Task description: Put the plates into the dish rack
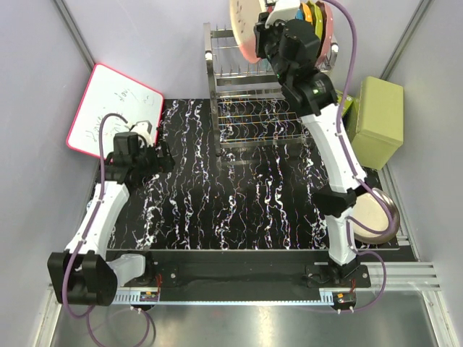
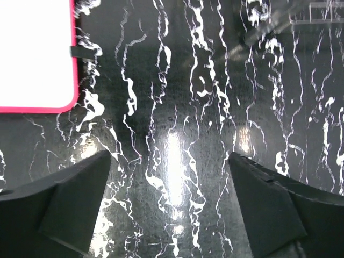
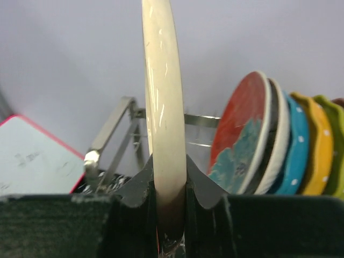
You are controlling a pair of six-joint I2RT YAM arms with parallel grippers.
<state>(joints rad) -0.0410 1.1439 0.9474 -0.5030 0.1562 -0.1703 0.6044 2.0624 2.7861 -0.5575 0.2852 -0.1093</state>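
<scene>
My right gripper [image 1: 269, 30] is shut on the edge of a pink-and-cream plate [image 1: 244, 27] and holds it upright above the top tier of the steel dish rack [image 1: 242, 108]. In the right wrist view the plate's cream rim [image 3: 164, 107] stands edge-on between my fingers [image 3: 134, 188], and my gripper [image 3: 170, 185] is closed on it. To its right the red plate with the teal flower [image 3: 242, 134] stands in the rack, with a white-rimmed plate [image 3: 275, 145] behind it. My left gripper [image 1: 163, 155] is open and empty, low over the black mat [image 2: 172, 134], with its point [image 2: 169, 204] between the fingers.
Blue, orange [image 3: 317, 145] and green [image 3: 336, 150] plates stand at the rack's right end. A red-framed whiteboard [image 1: 112, 108] lies left of the mat and shows in the left wrist view [image 2: 35, 54]. A green box [image 1: 380, 119] and a metal pan [image 1: 380, 213] sit on the right.
</scene>
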